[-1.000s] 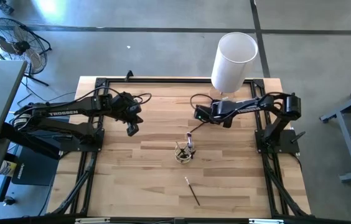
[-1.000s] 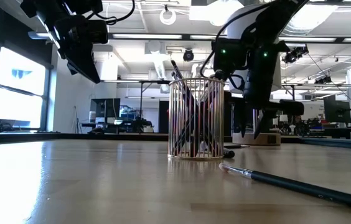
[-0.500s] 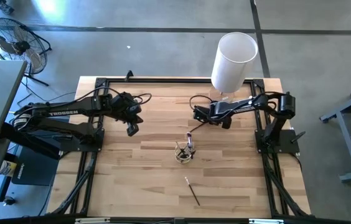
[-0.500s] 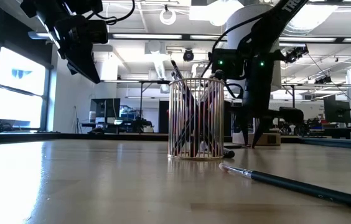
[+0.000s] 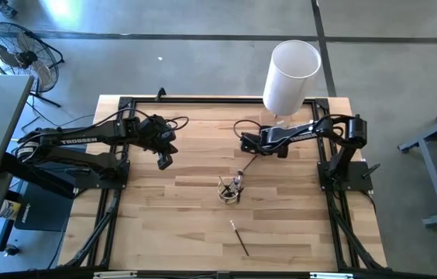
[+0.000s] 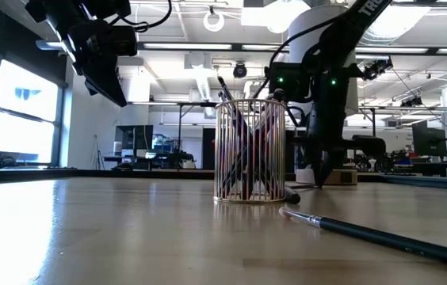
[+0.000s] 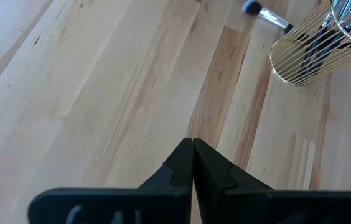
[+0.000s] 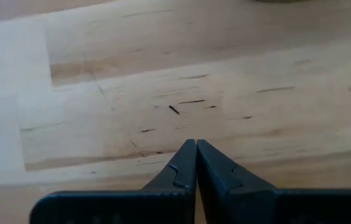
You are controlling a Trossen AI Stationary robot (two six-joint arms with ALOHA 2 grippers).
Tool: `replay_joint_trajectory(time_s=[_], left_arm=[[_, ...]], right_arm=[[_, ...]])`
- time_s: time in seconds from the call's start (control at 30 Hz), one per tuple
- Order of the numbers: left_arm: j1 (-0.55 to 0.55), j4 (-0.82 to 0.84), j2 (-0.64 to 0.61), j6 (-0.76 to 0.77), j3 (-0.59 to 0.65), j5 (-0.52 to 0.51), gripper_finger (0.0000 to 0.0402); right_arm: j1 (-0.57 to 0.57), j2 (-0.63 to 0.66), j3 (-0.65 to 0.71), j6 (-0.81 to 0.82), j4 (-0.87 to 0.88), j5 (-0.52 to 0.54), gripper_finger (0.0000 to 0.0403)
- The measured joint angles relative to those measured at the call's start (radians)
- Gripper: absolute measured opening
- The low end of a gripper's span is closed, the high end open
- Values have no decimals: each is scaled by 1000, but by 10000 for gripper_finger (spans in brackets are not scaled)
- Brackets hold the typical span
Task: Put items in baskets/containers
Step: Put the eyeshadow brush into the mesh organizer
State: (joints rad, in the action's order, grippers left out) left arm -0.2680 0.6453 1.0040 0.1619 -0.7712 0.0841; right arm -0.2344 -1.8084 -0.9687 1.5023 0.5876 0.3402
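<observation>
A round cup of thin upright wires (image 5: pixel 228 191) (image 6: pixel 249 150) (image 7: pixel 306 50) stands mid-table with several brushes in it. One brush (image 5: pixel 242 172) lies on the table just beyond the cup, its dark head (image 7: pixel 253 7) (image 6: pixel 291 194) by the cup's foot. Another brush (image 5: pixel 239 236) (image 6: pixel 366 233) lies nearer the front edge. My right gripper (image 5: pixel 248 147) (image 6: pixel 319 180) (image 8: pixel 196 144) is shut, pointing steeply down, its tips low at the table beyond the cup. My left gripper (image 5: pixel 164 161) (image 7: pixel 192 144) is shut and raised over the left half. My right gripper has its shut fingertips (image 6: pixel 319 178) down at the tabletop near the far brush's handle end. In the right wrist view nothing shows between the fingers, only bare wood. I cannot tell whether it touches the brush.
A tall white cylinder (image 5: pixel 290 77) on a wooden base stands at the table's far right, close behind my right arm. Black frame rails run along the table's edges (image 5: pixel 110 209). Bare wood lies to the left of the cup and toward the near edge.
My right gripper has sunk a little toward the table and has shut: in the low view its two fingers stood apart a second ago and are now together. The cup and the near brush have kept their places.
</observation>
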Motion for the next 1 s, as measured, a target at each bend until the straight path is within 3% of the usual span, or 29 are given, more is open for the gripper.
replay_joint_trajectory(time_s=[0.53, 1.0], left_arm=[[0, 0, 0, 16, 0, -21, 1], [0, 14, 0, 310, 0, 15, 1]], right_arm=[[31, 35, 3, -561, -121, 34, 0], [171, 281, 3, -1034, -155, 115, 0]])
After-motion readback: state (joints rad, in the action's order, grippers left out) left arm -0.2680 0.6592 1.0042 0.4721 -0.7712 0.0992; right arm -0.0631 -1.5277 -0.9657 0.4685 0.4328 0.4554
